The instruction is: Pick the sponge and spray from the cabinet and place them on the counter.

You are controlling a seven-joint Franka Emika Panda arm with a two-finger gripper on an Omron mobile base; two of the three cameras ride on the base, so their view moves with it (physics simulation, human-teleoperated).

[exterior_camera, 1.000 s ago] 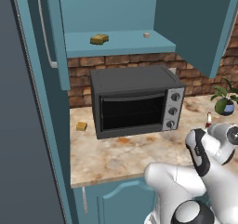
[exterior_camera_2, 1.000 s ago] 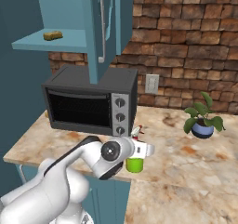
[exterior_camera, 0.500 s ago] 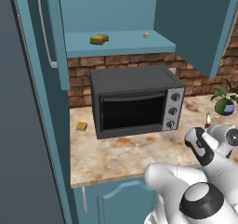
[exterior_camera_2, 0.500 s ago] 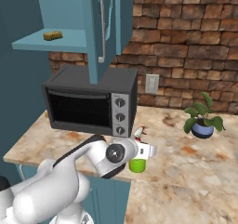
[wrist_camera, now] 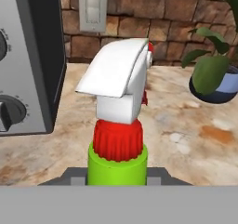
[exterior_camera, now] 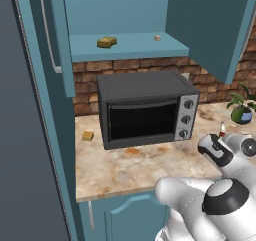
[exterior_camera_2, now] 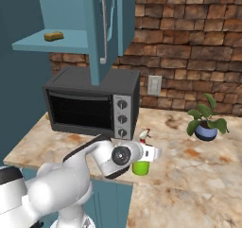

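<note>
The gripper (exterior_camera_2: 147, 154) is clamped on the green spray (exterior_camera_2: 140, 166), held upright low over the near counter (exterior_camera_2: 198, 168) right of the oven, probably for setting it down, while the sponge (exterior_camera_2: 54, 35) lies on the cabinet (exterior_camera: 130, 46) shelf.

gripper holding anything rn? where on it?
Yes: the gripper is shut on the spray, gripping its green body just below the red collar, upright over the counter.
</note>
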